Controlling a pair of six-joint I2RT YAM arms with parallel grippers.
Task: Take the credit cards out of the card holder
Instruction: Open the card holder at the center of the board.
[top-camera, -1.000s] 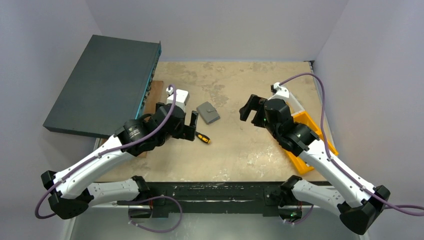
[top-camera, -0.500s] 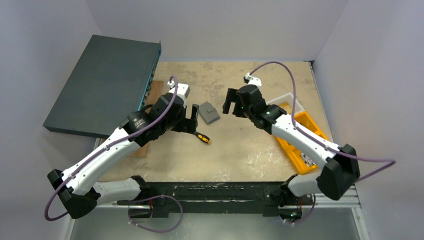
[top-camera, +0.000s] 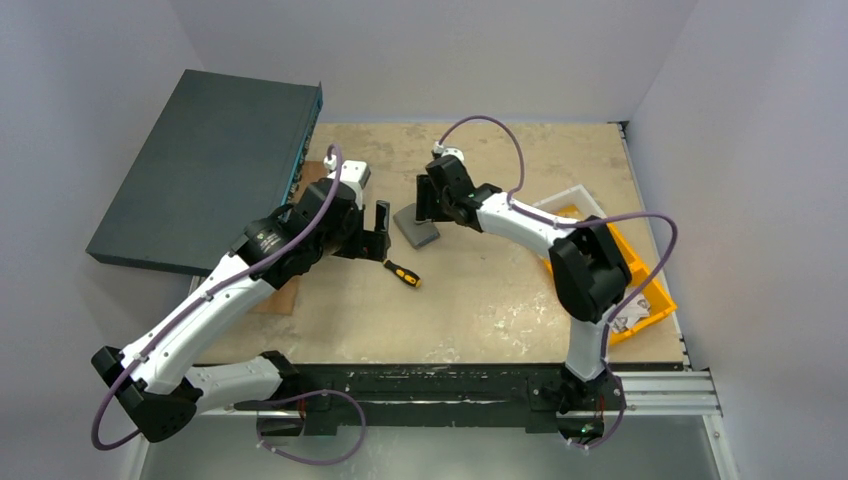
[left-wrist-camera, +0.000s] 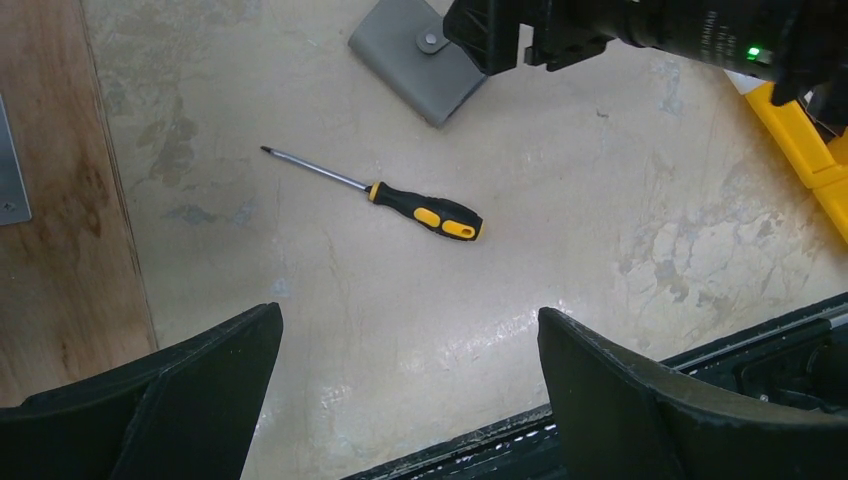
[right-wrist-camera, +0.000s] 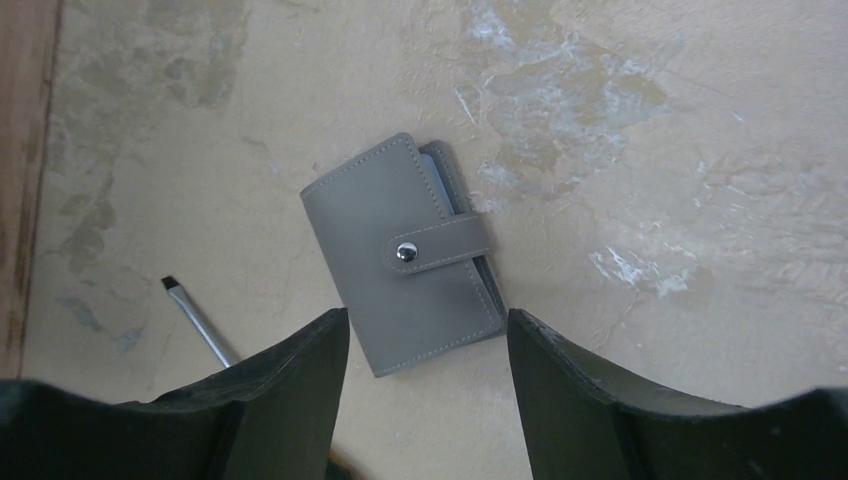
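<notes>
The card holder (right-wrist-camera: 405, 255) is a small grey wallet, closed, its tab snapped shut with a silver stud. It lies flat on the tabletop; it also shows in the top view (top-camera: 416, 227) and in the left wrist view (left-wrist-camera: 415, 58). My right gripper (right-wrist-camera: 428, 325) is open and empty, hovering over the holder's back right edge; in the top view it (top-camera: 428, 203) sits just above the holder. My left gripper (left-wrist-camera: 410, 325) is open and empty, above bare table to the left of the holder (top-camera: 378, 235). No cards show.
A black-and-yellow screwdriver (left-wrist-camera: 400, 200) lies just in front of the holder (top-camera: 403, 274). A large dark flat box (top-camera: 205, 165) leans at the back left beside a wooden board (left-wrist-camera: 50, 200). An orange bin (top-camera: 640, 290) stands at the right.
My right arm has swung left and slightly back, from near the orange bin to over the card holder. My left gripper has shifted slightly back. The holder has not moved.
</notes>
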